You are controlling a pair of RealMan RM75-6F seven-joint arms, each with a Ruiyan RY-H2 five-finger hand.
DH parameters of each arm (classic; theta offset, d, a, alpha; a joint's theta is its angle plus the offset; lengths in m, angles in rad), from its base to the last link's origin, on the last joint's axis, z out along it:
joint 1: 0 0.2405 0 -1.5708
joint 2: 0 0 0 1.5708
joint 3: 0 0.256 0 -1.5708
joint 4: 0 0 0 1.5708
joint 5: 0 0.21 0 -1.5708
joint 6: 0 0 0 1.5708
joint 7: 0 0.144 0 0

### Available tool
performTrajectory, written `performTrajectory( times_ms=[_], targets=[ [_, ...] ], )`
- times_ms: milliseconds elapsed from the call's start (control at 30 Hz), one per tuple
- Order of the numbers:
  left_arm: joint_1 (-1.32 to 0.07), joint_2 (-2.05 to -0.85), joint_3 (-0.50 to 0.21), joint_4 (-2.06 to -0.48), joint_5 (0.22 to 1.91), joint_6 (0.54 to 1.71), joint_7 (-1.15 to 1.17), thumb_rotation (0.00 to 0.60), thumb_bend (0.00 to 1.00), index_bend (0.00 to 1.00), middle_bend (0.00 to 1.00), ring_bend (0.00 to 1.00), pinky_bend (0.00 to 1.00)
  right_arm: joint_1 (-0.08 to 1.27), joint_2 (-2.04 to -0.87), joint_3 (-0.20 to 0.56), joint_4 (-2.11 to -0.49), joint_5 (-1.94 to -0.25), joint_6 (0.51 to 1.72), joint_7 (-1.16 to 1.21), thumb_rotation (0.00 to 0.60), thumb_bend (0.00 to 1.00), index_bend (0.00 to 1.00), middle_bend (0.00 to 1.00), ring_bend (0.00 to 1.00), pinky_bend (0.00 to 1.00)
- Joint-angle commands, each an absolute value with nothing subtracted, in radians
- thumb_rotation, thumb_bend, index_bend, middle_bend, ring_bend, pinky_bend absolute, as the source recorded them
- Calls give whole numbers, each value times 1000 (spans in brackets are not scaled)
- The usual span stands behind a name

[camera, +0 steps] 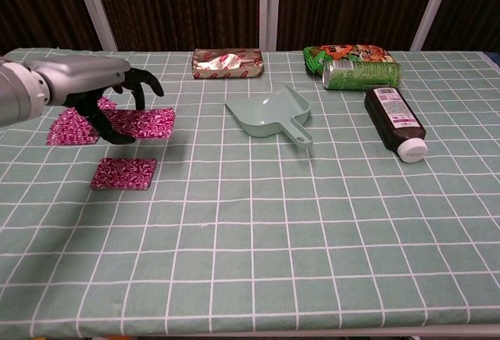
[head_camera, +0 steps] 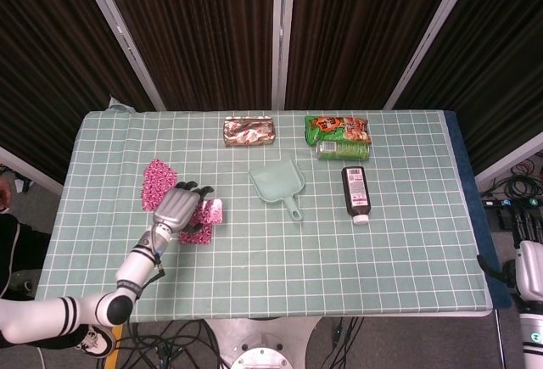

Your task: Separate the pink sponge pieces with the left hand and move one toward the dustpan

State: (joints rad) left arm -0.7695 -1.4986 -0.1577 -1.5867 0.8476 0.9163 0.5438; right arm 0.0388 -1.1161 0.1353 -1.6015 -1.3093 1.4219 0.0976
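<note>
The left hand (camera: 94, 94) grips one pink sponge piece (camera: 144, 123), fingers curled around it; label writing on the dark bottle (camera: 396, 119) is unreadable.

The surface (head_camera: 407, 259) wears a green checked cloth. On it lie two pink sponge pieces (camera: 123, 173) (left side), a mint dustpan (head_camera: 280, 184) mid-table, a foil packet (head_camera: 249, 131), a green snack bag (head_camera: 338, 126), a green can (head_camera: 343, 150) and a dark bottle (head_camera: 355, 192) on its side.
</note>
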Motion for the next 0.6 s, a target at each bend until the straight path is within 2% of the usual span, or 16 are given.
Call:
performTrajectory(
  times_ms=[33, 467, 500, 533, 600],
  targets=[
    [-796, -1506, -164, -1572, 813, 894, 556, 600, 282, 196, 526, 151, 204, 37, -1114, 136, -1601, -1311, 1426, 103, 600, 125, 0, 0, 0, 0],
    [-873, -1576, -185, -1475, 774, 876, 554, 600, 284, 202, 528, 167, 203, 27, -1108, 141, -1584, -1298, 1427, 133, 600, 125, 0, 0, 0, 0],
    [-876, -1588, -186, -1458, 784, 880, 546, 600, 284, 188, 454, 141, 202, 26, -1108, 141, -1581, -1298, 1428, 137, 600, 126, 0, 0, 0, 0],
    [-878, -1597, -185, -1444, 795, 885, 541, 600, 285, 170, 336, 99, 197, 25, -1108, 141, -1579, -1298, 1428, 139, 600, 125, 0, 0, 0, 0],
    [-877, -1615, -182, -1413, 826, 902, 528, 600, 284, 118, 42, 6, 182, 23, -1109, 141, -1572, -1295, 1426, 147, 600, 126, 0, 0, 0, 0]
  ],
)
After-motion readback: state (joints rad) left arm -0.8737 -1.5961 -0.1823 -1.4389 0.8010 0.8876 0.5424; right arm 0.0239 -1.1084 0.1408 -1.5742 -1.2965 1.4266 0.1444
